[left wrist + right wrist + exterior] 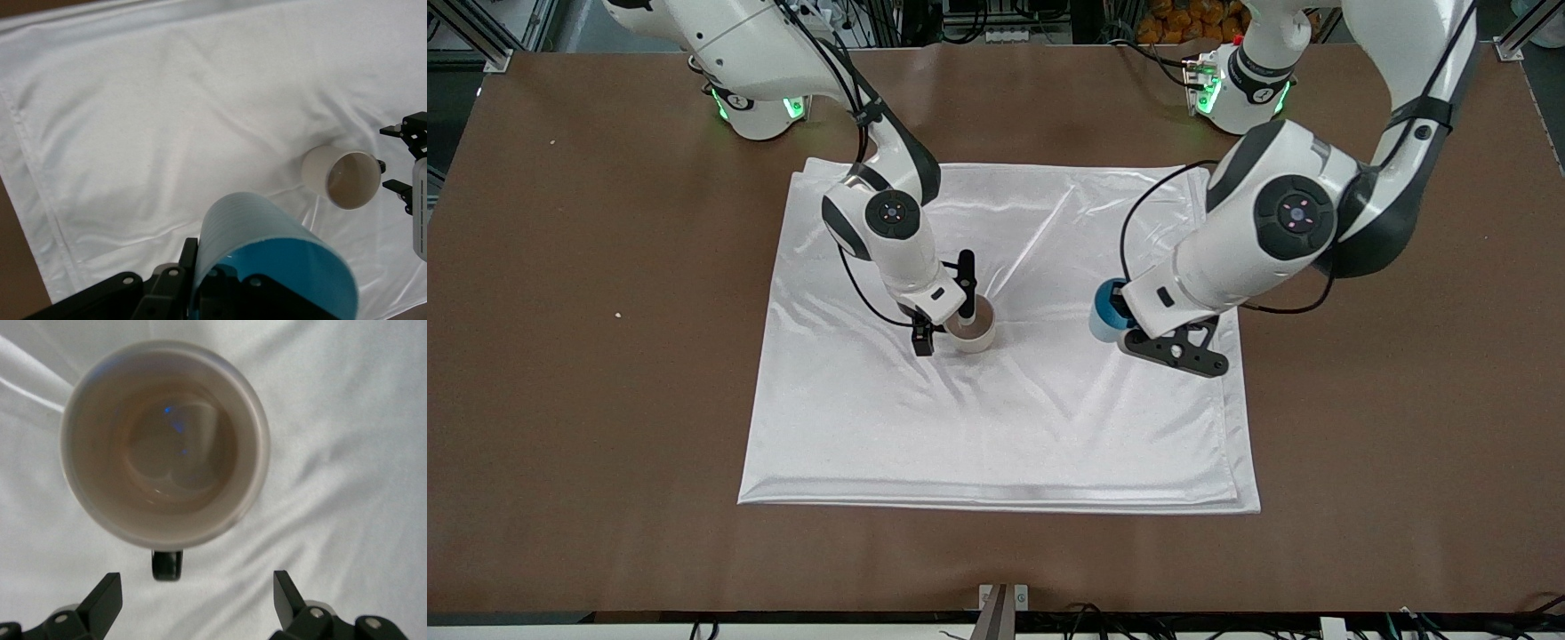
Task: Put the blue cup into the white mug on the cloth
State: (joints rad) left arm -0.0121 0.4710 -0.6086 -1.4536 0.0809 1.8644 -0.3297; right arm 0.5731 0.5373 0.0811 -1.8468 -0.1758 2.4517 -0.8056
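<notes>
The white mug (972, 331) stands upright and empty on the cloth (1005, 427), its black handle (167, 565) pointing at my right gripper (945, 313). That gripper is open and low over the cloth, one finger on each side of the handle line, its tips just short of the handle (195, 600). My left gripper (1123, 322) is shut on the wall of the blue cup (1107, 313), one finger inside and one outside (200, 267). It holds the cup over the cloth toward the left arm's end. The mug also shows in the left wrist view (340, 177).
The cloth lies folded on the brown table (587, 373), with wrinkles around the mug. A stretch of bare cloth (1040, 329) separates mug and cup. The brown table surrounds the cloth on all sides.
</notes>
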